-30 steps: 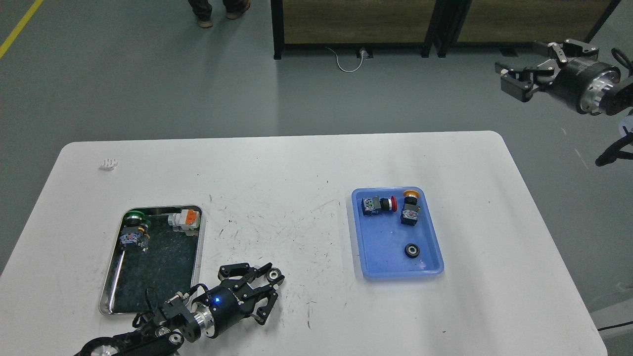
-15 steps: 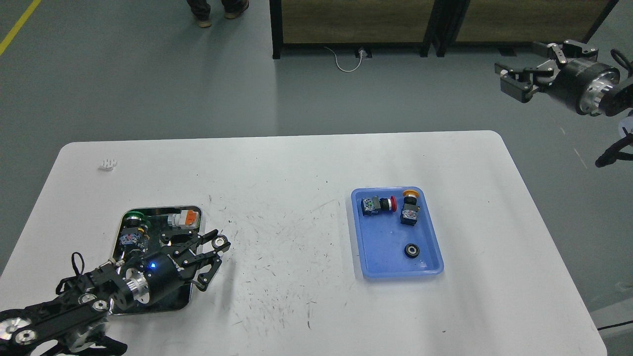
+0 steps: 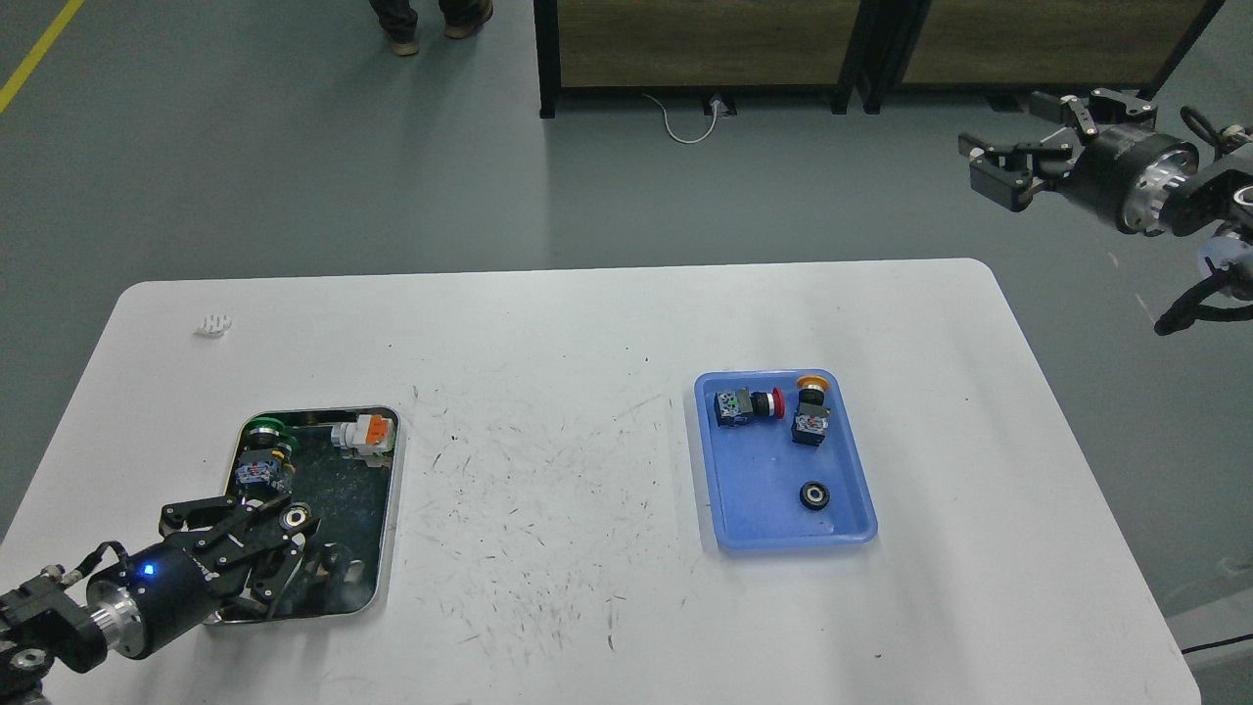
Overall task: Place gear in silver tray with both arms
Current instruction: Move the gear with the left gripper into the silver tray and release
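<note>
I am holding a small gear (image 3: 297,517) pinched in my left fingers (image 3: 256,537) — hovering it over the near end of the silver tray (image 3: 389,534), clear of the switch parts at its far end, so it can drop onto bare bottom. My right fingers (image 3: 1013,157) are hanging spread and empty, off beyond the table (image 3: 587,323).

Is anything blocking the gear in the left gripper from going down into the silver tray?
Nothing visible. The left gripper holds the gear over a bare stretch of the silver tray; the two parts in it lie at the far end.
</note>
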